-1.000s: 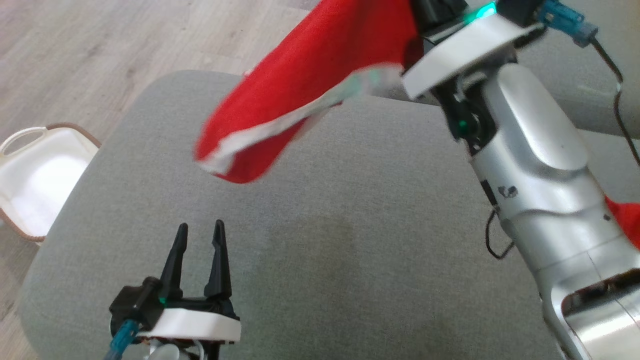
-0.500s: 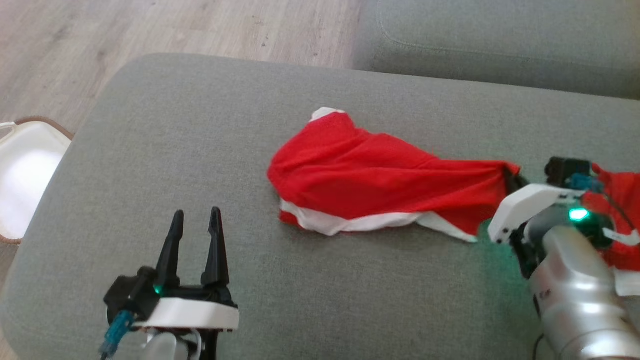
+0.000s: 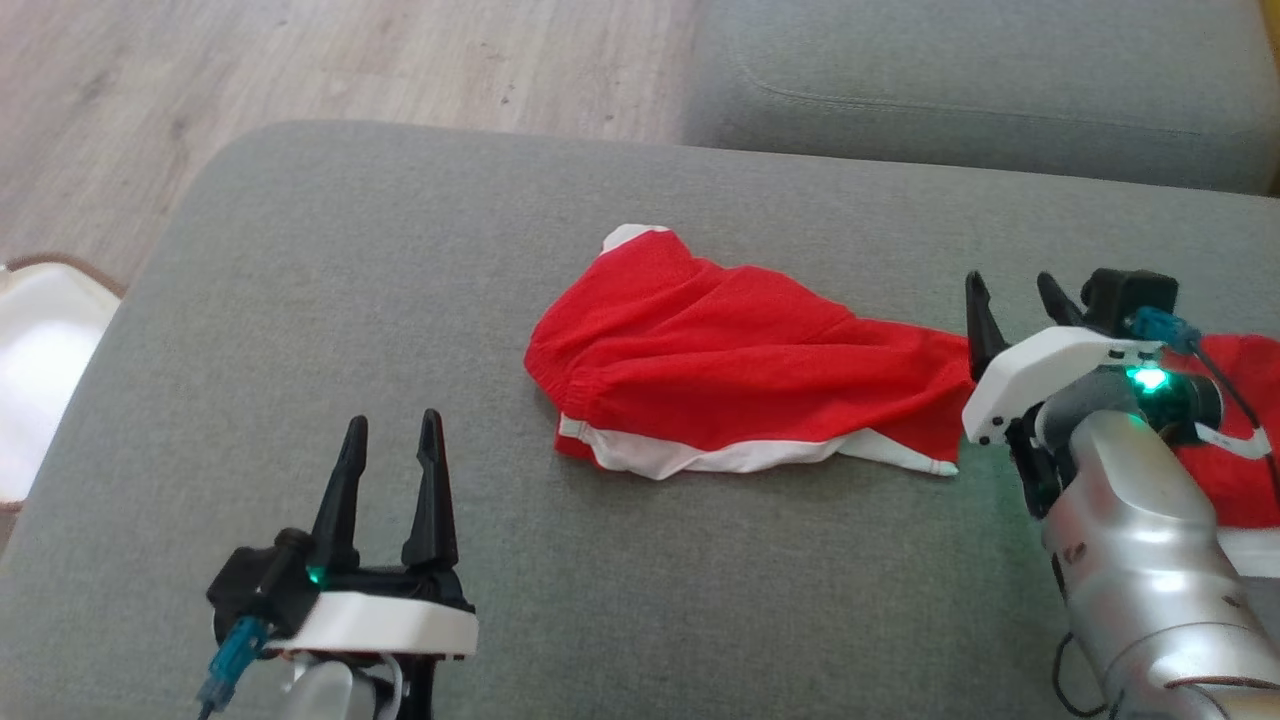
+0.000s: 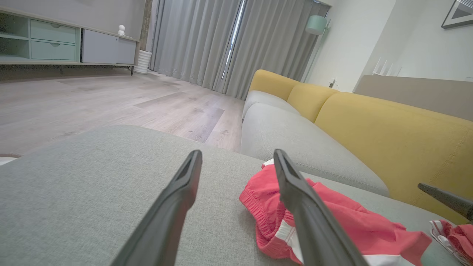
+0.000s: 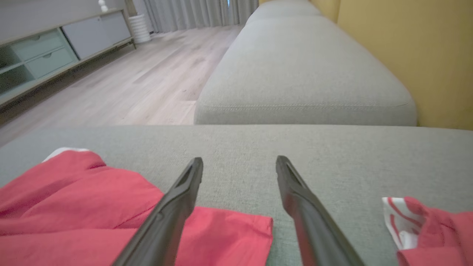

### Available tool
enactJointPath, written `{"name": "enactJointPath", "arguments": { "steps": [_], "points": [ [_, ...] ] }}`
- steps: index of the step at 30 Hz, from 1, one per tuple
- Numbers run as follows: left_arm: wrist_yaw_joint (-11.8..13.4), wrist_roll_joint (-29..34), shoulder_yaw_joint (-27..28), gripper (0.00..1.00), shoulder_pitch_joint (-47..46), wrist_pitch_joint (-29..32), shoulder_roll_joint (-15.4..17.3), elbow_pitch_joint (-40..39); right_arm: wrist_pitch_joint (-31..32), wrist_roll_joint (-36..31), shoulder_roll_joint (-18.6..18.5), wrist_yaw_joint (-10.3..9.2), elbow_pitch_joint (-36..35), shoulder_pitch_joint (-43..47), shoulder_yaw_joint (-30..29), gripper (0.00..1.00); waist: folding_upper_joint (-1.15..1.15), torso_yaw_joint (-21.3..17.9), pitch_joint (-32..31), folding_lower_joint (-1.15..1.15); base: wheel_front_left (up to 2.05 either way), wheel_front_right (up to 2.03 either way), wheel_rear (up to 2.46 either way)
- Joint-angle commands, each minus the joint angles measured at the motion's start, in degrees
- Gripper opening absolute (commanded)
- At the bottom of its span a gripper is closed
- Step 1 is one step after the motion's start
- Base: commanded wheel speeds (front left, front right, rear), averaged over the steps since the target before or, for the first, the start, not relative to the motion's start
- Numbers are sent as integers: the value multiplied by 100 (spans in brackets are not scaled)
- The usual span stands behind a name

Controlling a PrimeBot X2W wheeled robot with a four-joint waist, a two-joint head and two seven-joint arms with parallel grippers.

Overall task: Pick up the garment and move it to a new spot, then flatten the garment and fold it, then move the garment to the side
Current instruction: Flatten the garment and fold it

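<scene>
The garment (image 3: 740,370), red shorts with a white hem, lies crumpled on the grey sofa cushion (image 3: 400,260). Its right leg end reaches just under my right gripper (image 3: 1008,285), which stands open with nothing between its fingers. In the right wrist view the garment (image 5: 92,207) lies below and left of the open right gripper (image 5: 239,159). My left gripper (image 3: 395,425) hovers open at the lower left, apart from the cloth. From the left wrist, the garment (image 4: 332,218) shows partly behind the right finger of the left gripper (image 4: 237,153).
A second red and white piece of clothing (image 3: 1230,440) lies at the right edge behind my right arm. A white basket (image 3: 40,340) stands on the wooden floor (image 3: 300,60) at the left. Another grey cushion (image 3: 980,90) lies beyond, with a yellow backrest (image 4: 388,125).
The garment hung in the air from my shut right gripper, then came down onto the cushion. The right gripper has opened and let it go. The head view has shifted.
</scene>
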Motion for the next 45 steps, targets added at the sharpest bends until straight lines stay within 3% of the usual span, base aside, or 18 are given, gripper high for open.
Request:
{"name": "enactJointPath", "arguments": {
  "steps": [1, 8, 17, 22, 34, 40, 45],
  "points": [
    [-6, 15, 199, 100, -205, -46, 5, -191, -172, 95, 80, -4, -229, -272, 202, 100, 0, -63, -17, 0, 0, 0, 0],
    [-2, 29, 265, 100, -173, -46, 5, -266, -503, 583, 81, -4, -1221, 381, 637, 100, 0, -313, -21, 0, 0, 0, 0],
    [-46, 98, 292, 100, -186, -46, 5, -309, -534, 1271, 81, -4, -3599, 2464, 1083, 100, 0, -639, 54, 0, 0, 0, 0],
    [-80, 104, 246, 100, -210, -46, 5, -288, -535, 1521, 81, -4, -4204, 3344, 1267, 100, 0, -731, 82, 0, 0, 0, 0],
    [-125, 108, 152, 100, -297, -46, 5, -276, -476, 1286, 82, -4, -4162, 3437, 1511, 100, 0, -704, 209, 0, 0, 0, 0],
    [-143, 91, 89, 100, -365, -46, 5, -273, -125, 918, 82, -4, -3679, 3029, 1535, 100, 0, -545, 383, 0, 0, 0, 0],
    [-156, 58, 25, 100, -426, -46, 5, -236, 135, 1050, 82, -4, -3153, 2682, 1555, 100, 0, -385, 499, 0, 0, 0, 0]
  ]
}}
